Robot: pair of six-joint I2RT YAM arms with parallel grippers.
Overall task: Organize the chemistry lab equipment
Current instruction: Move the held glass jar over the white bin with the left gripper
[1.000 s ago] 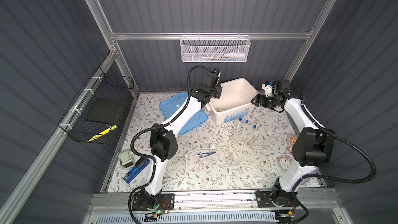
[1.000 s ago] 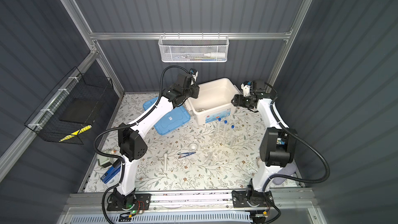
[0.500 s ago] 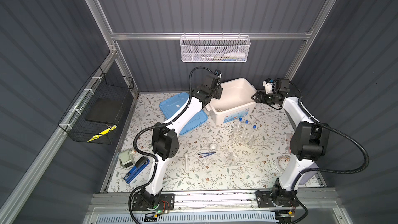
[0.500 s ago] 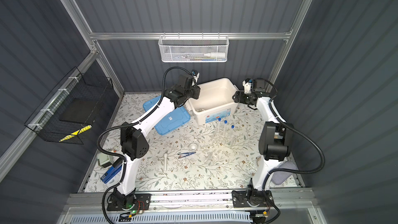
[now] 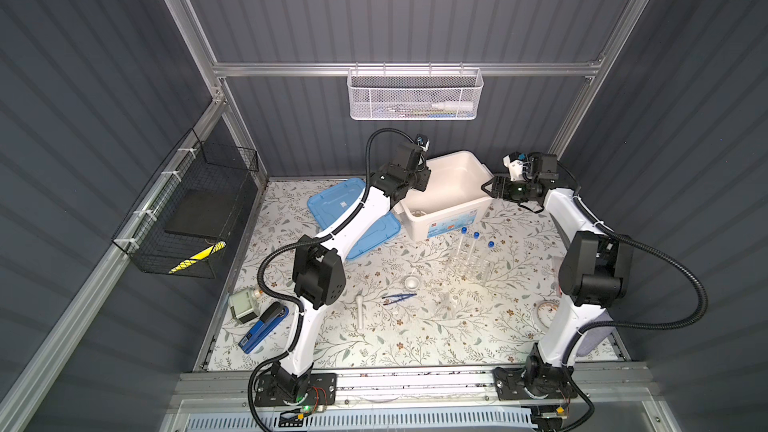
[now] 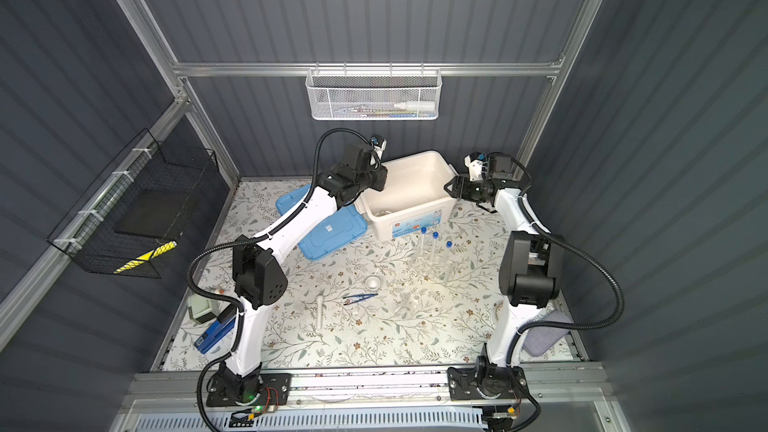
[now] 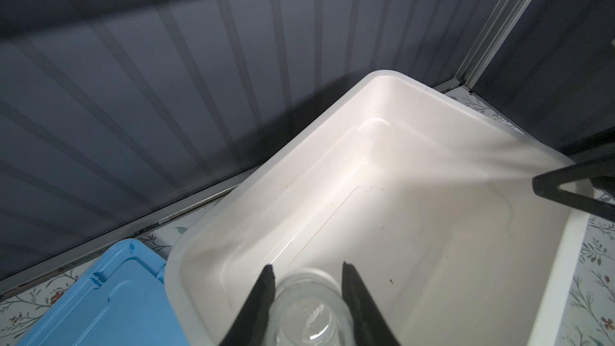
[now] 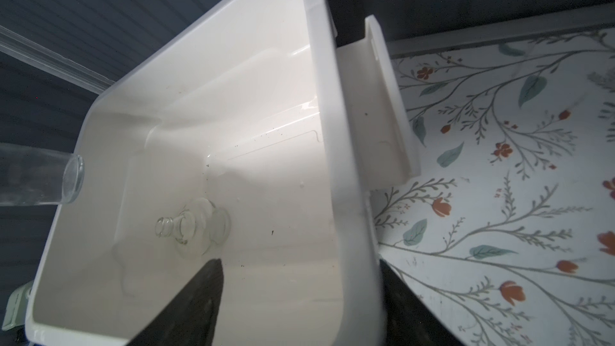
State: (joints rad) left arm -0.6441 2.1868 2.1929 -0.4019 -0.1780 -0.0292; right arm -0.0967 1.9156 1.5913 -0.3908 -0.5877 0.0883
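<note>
Floral tabletop (image 5: 415, 347); left arm (image 5: 365, 218) outstretched, vessel (image 7: 312, 311) above bin (image 5: 440, 218)

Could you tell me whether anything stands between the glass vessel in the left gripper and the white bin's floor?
The white bin is open. A small flask already lies on its floor near the glass vessel that the left gripper holds; it may be in the drop path.
</note>
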